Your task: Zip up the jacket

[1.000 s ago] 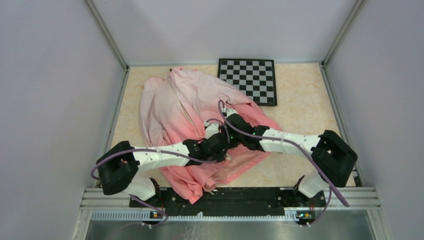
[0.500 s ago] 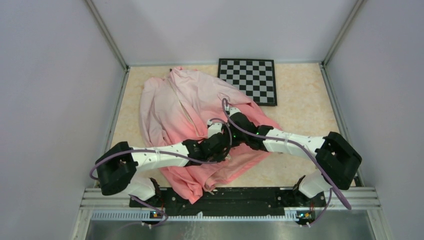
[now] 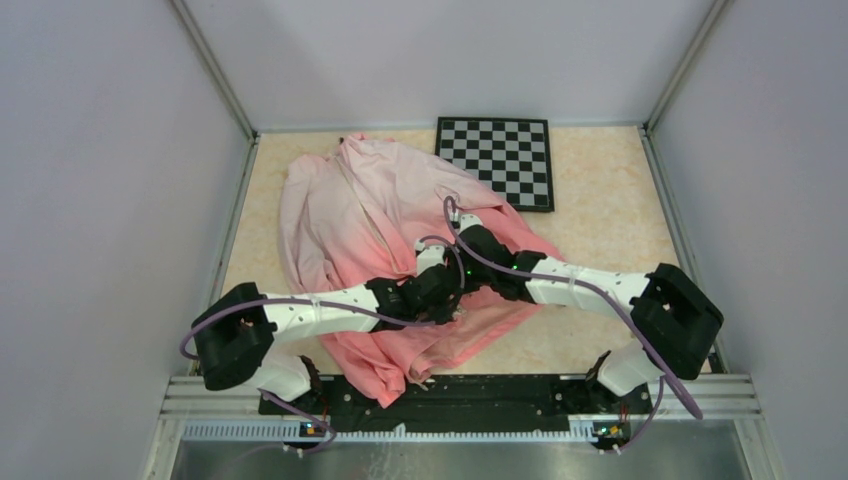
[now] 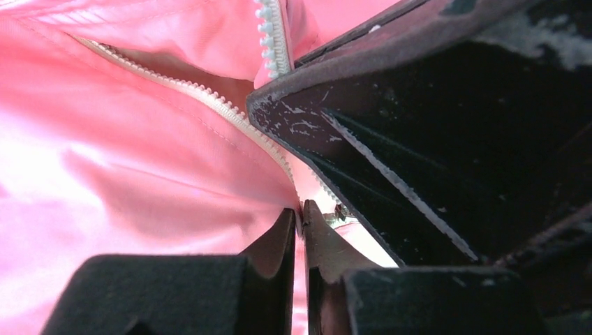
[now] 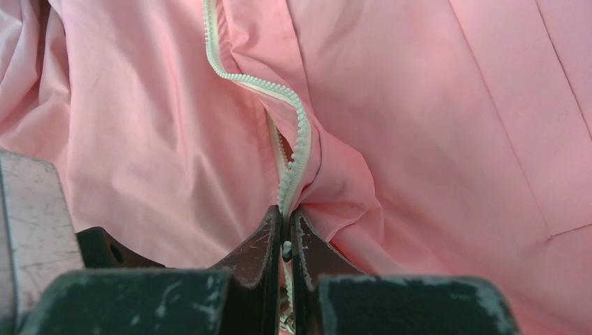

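While the jacket (image 3: 345,215) lies spread over the middle and left of the table (image 3: 610,215) in the overhead view, pale at its upper end and coral toward the bottom, both arms meet over its lower centre. The left gripper (image 4: 299,218) has its jaws pressed together on the white zipper (image 4: 230,118) where two tooth rows converge. The right gripper (image 5: 285,218) is likewise pinched on the zipper, with open teeth running toward the upper left. A chessboard (image 3: 497,160) sits at upper centre, just beside the jacket
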